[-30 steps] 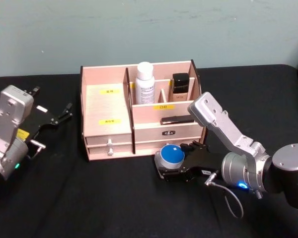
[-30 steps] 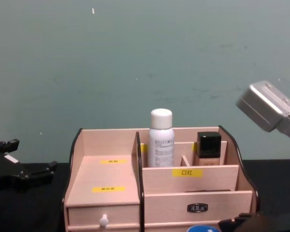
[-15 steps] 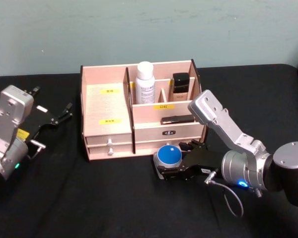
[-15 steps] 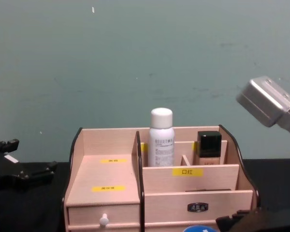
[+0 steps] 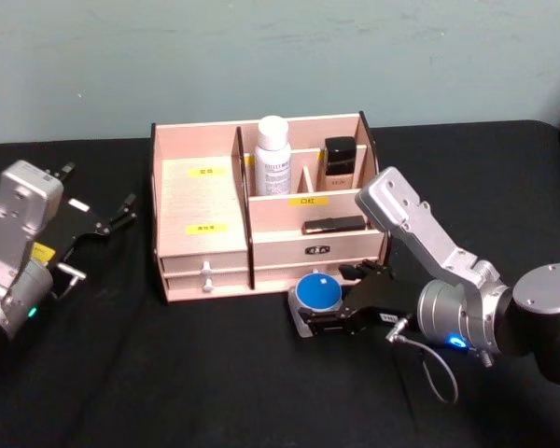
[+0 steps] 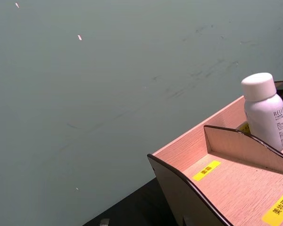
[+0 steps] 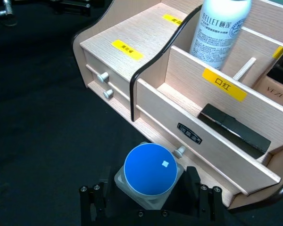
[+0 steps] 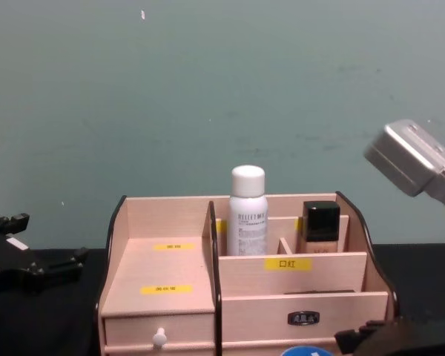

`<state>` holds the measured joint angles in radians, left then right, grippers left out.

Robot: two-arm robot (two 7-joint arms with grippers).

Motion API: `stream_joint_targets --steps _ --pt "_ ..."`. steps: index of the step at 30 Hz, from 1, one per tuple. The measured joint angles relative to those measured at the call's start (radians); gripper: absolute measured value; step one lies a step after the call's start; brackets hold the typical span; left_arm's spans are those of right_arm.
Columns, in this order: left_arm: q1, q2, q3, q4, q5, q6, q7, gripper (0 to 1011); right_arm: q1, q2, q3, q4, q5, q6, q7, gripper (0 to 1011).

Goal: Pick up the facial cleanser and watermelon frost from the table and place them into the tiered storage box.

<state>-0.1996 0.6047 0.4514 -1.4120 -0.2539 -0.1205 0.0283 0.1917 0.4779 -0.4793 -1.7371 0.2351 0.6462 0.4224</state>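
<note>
The right gripper (image 5: 321, 315) is open around a blue-lidded jar (image 5: 317, 291) at 5 o'clock of the tiered storage box (image 5: 201, 201), close to its drawers. The left gripper (image 5: 112, 217), fingers apart, sits at the box's 9 o'clock.

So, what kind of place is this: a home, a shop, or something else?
Most likely a robot test bench, not a home: a table under black cloth against a bare green wall, the right gripper open around a blue-lidded jar before the tiered storage box, the left gripper parked to its left.
</note>
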Motion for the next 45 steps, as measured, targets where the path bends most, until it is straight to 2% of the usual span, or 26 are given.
stream_joint_targets --steps 27,41,45 --pt "0.000 0.000 0.000 0.000 0.000 0.000 0.000 1009 0.024 -0.026 -0.018 0.052 -0.020 -0.010 0.014 1002" --pt "0.000 0.000 0.000 0.000 0.000 0.000 0.000 1010 0.028 -0.027 -0.024 0.058 -0.027 -0.013 0.017 1002" --pt "0.000 0.000 0.000 0.000 0.000 0.000 0.000 1009 0.027 -0.026 -0.024 0.058 -0.027 -0.012 0.017 944"
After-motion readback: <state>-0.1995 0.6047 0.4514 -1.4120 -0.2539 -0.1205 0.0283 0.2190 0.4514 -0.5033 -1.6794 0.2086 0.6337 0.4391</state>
